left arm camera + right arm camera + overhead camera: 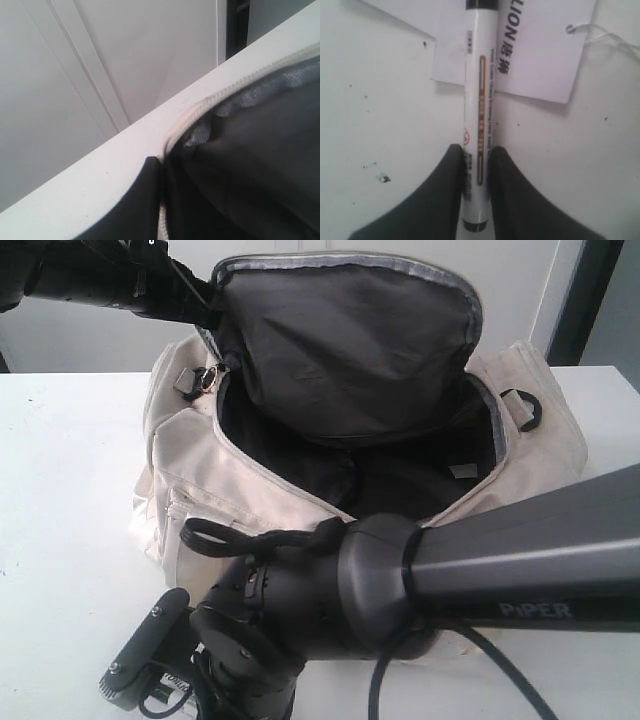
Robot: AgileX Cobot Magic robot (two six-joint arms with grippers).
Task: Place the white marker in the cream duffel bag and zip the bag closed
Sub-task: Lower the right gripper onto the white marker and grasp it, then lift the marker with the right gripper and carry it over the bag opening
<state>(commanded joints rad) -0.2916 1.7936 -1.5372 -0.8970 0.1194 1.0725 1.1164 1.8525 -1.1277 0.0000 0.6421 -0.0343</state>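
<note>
From the exterior view, the cream duffel bag (190, 455) sits on the white table (60, 490) with its mouth wide open. Its dark-lined flap (340, 340) stands upright, and the left arm (100, 280) meets it at the upper corner. The right arm (500, 570) crosses the foreground and reaches down in front of the bag, where it hides its own gripper and the marker. In the left wrist view, the left gripper (162, 170) is closed on the flap's zip edge (200, 107). One dark finger (140, 205) lies against it, and the other shows dark against the dark lining. In the right wrist view, the white marker (480, 100) lies on the table outside the bag, partly across a paper hang tag (540, 50). The right gripper (477, 150) pinches its barrel between both fingers (440, 195).
</note>
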